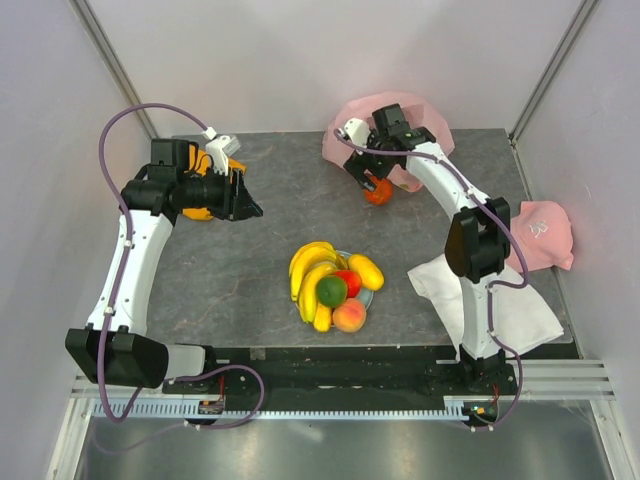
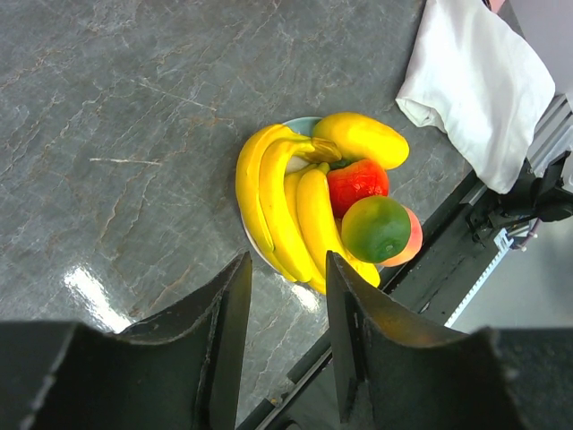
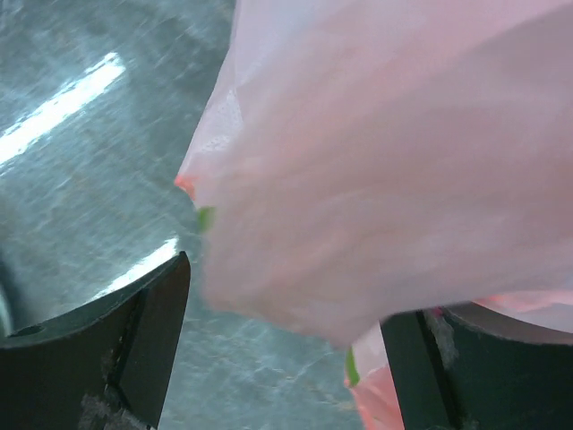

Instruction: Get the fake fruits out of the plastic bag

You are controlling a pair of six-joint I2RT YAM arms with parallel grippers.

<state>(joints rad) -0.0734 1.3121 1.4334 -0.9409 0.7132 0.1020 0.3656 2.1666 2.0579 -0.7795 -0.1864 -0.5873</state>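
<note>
**Plastic bag** (image 1: 400, 125): thin translucent pink film, crumpled at the far right of the worktop (image 1: 290, 180). An orange fruit (image 1: 378, 191) lies at its near edge; whether film covers it cannot be told.

**Right tool** (image 3: 286, 305): fingers spread wide, with a fold of bag film hanging between them, not visibly pinched.

**Handling (judged):** the film is limp, light and slippery, best taken at a gathered fold or a handle. The fruit is rigid, glossy, light and apt to roll, best gripped across its widest part.

**Mid-worktop:** a plate (image 2: 300, 124) carries the banana bunch (image 2: 277, 206), green fruit (image 2: 376, 228), red fruit (image 2: 358, 182), yellow fruit (image 2: 363, 137) and peach (image 1: 349, 316).

**Left tool** (image 2: 288, 264): spread, empty, held over the worktop apart from the plate.

**White cloth** (image 2: 479, 85): near right.
</note>
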